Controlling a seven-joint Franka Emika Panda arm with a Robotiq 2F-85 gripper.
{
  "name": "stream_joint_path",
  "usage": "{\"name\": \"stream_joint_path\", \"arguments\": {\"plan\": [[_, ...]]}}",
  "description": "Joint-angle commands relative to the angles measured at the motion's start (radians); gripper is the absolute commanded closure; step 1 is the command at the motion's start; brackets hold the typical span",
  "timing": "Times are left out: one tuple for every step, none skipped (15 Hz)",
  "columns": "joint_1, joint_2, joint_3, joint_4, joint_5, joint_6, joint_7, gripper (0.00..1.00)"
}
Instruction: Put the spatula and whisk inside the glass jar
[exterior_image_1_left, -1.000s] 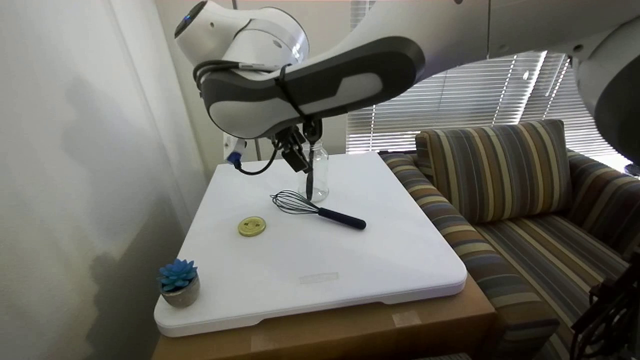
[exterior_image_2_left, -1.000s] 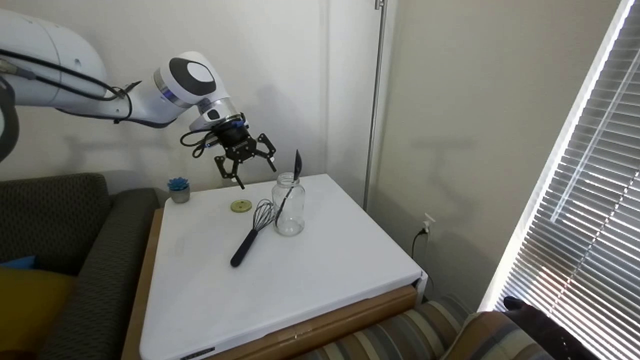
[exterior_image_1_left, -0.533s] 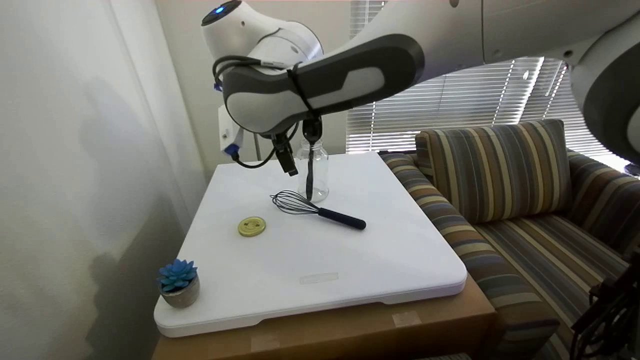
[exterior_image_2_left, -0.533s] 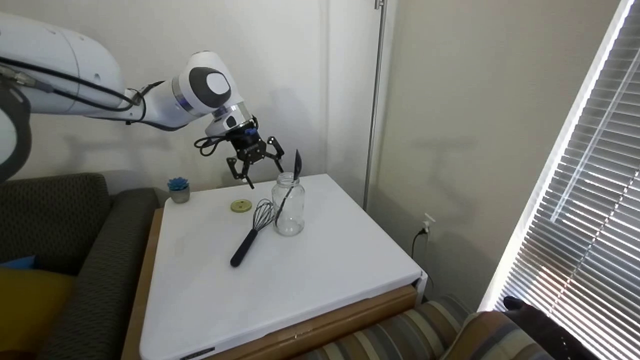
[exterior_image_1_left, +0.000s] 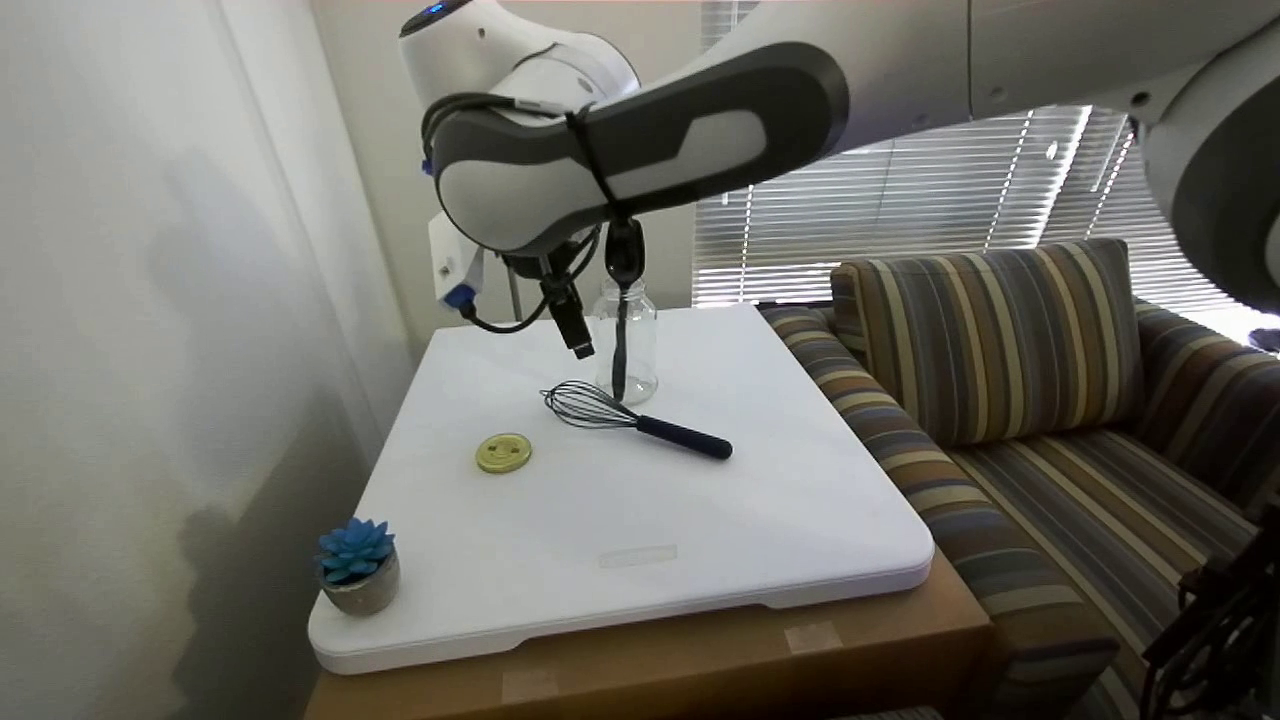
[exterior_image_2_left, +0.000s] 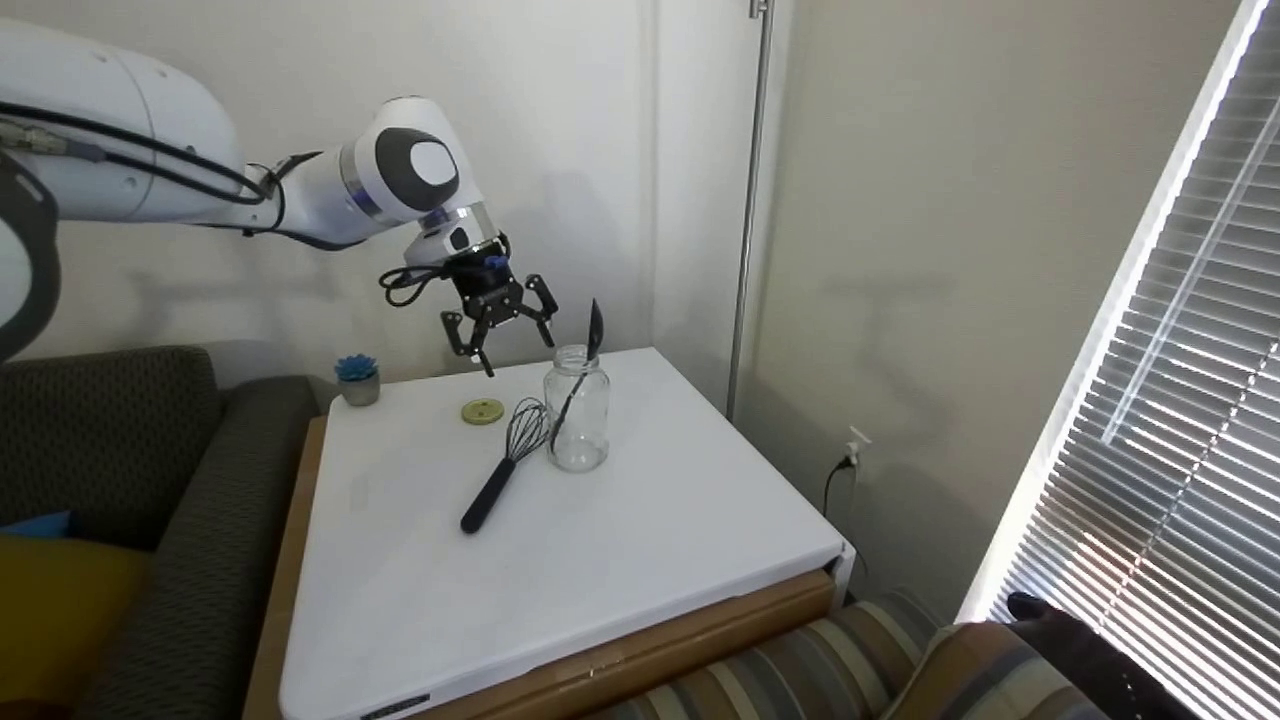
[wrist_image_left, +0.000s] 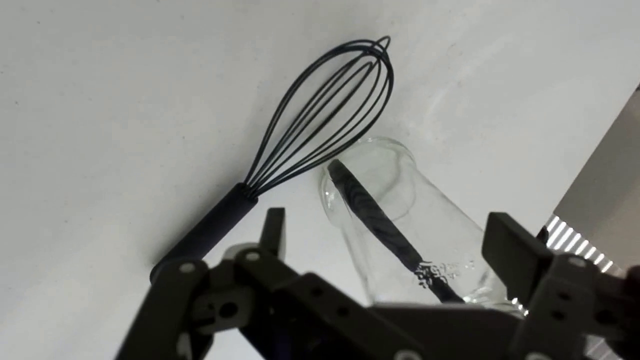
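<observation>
White tabletop (exterior_image_2_left: 640, 570), whisk (exterior_image_2_left: 501, 473) lying beside upright glass jar (exterior_image_2_left: 590, 425), gold disc (exterior_image_2_left: 482, 411), potted blue plant (exterior_image_2_left: 358, 382)

The whisk (wrist_image_left: 241, 199) and spatula (wrist_image_left: 385, 231) look black, the armchair (exterior_image_1_left: 1080, 490) striped.

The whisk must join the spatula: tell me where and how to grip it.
Take the whisk by its black handle, probably best from above, the open gripper astride: the handle is straight and lies flat on the tabletop, running away from the glass jar. The wire head sits close beside the jar.

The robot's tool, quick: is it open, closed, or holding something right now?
Tool: open, holding nothing.
</observation>
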Motion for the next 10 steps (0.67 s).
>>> {"name": "stream_joint_path", "arguments": {"plan": [[-0.044, -0.023, 0.061, 0.001, 0.082, -0.026, -0.096, 0.00], [-0.055, -0.023, 0.074, 0.003, 0.102, -0.020, -0.115, 0.00], [-0.067, -0.021, 0.085, 0.003, 0.120, -0.010, -0.122, 0.00], [-0.075, -0.018, 0.091, 0.003, 0.134, -0.010, -0.121, 0.00], [-0.079, -0.014, 0.094, 0.002, 0.144, -0.007, -0.119, 0.00], [-0.077, -0.007, 0.090, 0.002, 0.145, -0.004, -0.100, 0.00], [-0.077, -0.003, 0.091, 0.001, 0.148, 0.000, -0.098, 0.00], [-0.071, 0.005, 0.090, 0.000, 0.151, 0.017, -0.082, 0.00], [-0.066, 0.010, 0.092, -0.001, 0.155, 0.026, -0.070, 0.00], [-0.057, 0.018, 0.091, -0.001, 0.156, 0.040, -0.052, 0.00]]}}
